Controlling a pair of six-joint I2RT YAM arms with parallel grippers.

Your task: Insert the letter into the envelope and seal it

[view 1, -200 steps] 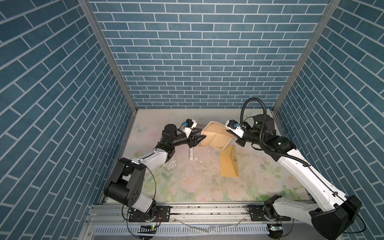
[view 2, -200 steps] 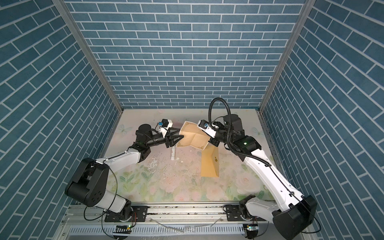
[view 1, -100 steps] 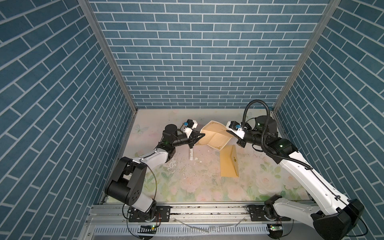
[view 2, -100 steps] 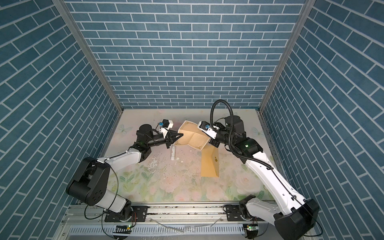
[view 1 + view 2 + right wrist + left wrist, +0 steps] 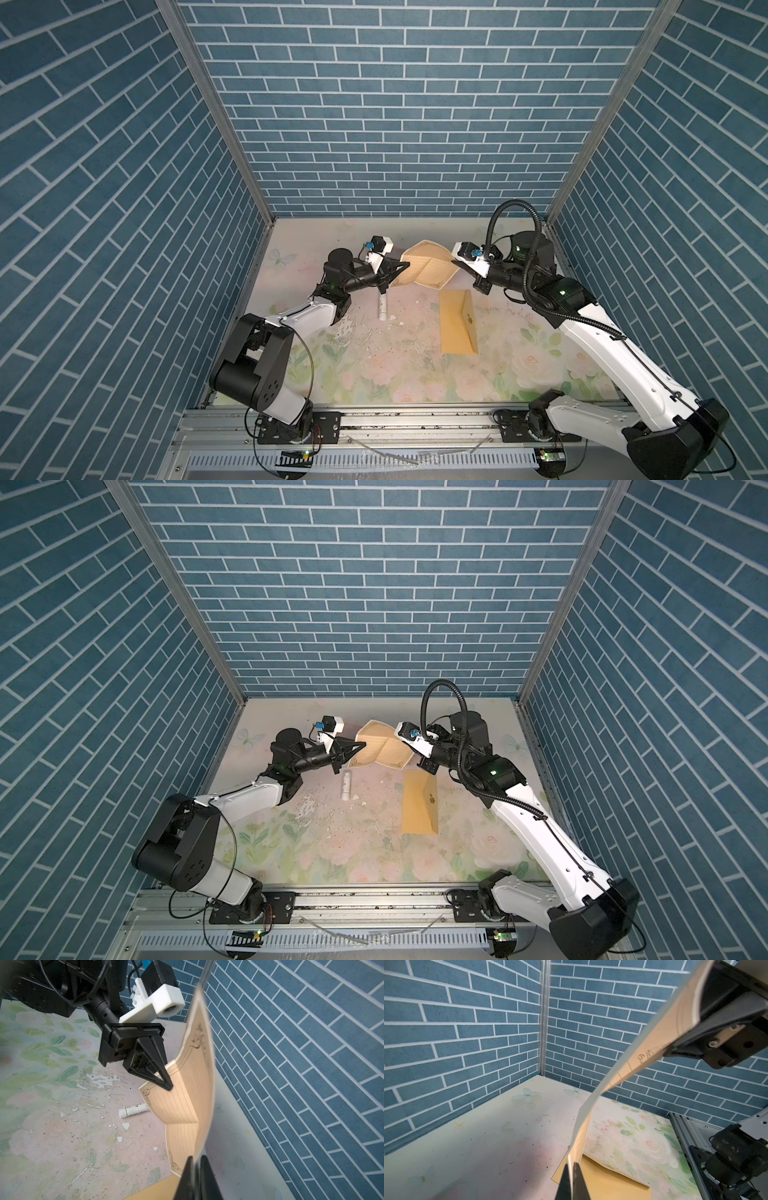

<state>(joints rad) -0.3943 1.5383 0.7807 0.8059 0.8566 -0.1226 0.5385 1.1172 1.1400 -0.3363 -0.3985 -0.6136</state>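
The letter (image 5: 426, 268) hangs creased in midair behind the envelope (image 5: 457, 322), left gripper (image 5: 166, 1084) pinching one edge, right gripper (image 5: 195, 1169) barely parted around the opposite edge.

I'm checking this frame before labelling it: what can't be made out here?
- Envelope mouth: the mustard-yellow paper envelope lies flap-folded in both top views; its opening is unseen.
- Right gripper: the tan bordered letter sits between its fingers, and blur hides whether they pinch it.
- Small white cylindrical stick: label too small to read.
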